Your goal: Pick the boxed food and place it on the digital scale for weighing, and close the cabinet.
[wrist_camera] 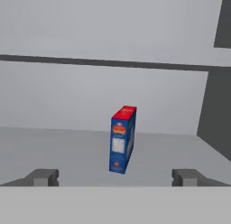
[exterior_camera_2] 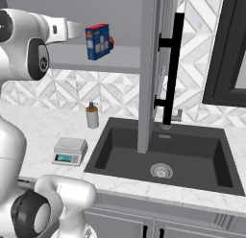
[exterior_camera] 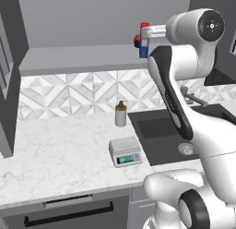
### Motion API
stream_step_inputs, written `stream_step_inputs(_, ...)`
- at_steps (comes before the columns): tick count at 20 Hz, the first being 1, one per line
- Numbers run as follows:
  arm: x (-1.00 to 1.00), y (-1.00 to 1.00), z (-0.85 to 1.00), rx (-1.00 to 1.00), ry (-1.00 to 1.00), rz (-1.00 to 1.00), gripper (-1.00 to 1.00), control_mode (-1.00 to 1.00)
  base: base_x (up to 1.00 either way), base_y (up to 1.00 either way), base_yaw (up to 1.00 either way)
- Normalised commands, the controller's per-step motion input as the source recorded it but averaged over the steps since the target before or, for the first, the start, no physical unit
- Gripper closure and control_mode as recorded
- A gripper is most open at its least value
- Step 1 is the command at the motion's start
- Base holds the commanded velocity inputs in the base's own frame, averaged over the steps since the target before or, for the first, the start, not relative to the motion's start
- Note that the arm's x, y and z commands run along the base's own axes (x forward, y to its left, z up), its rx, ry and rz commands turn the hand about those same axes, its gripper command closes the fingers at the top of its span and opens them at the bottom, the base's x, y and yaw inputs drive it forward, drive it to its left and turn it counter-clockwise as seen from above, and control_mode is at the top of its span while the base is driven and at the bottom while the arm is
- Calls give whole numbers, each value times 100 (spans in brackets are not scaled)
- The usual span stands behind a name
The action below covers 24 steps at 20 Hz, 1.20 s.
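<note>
Your cabinet (exterior_camera_2: 149, 74) stands open, its door swung out over the sink (exterior_camera_2: 163, 155). The scale (exterior_camera: 125, 151) sits bare on the bench (exterior_camera: 55, 154). The box (wrist_camera: 122, 139) stands upright on the cabinet shelf, ahead of your open, empty tool (wrist_camera: 115, 177).

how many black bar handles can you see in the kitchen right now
4. One vertical handle on the open cabinet door over the sink; one horizontal handle on the drawer below the counter; two short handles on the lower cabinet. Others may be hidden.
</note>
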Motion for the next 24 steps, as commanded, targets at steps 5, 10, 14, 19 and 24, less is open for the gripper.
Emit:
stream_step_inputs(5,30,-9,-1,2,0,0,-100,-100,0,0,0)
stream_step_inputs(10,50,0,0,0,3,-3,-100,-100,0,0,0)
stream_step_inputs(14,34,0,-10,0,0,-1,-100,-100,0,0,0)
stream_step_inputs(19,33,0,-30,0,1,-2,-100,-100,0,0,0)
stream_step_inputs(24,29,0,-26,0,1,-3,-100,-100,0,0,0)
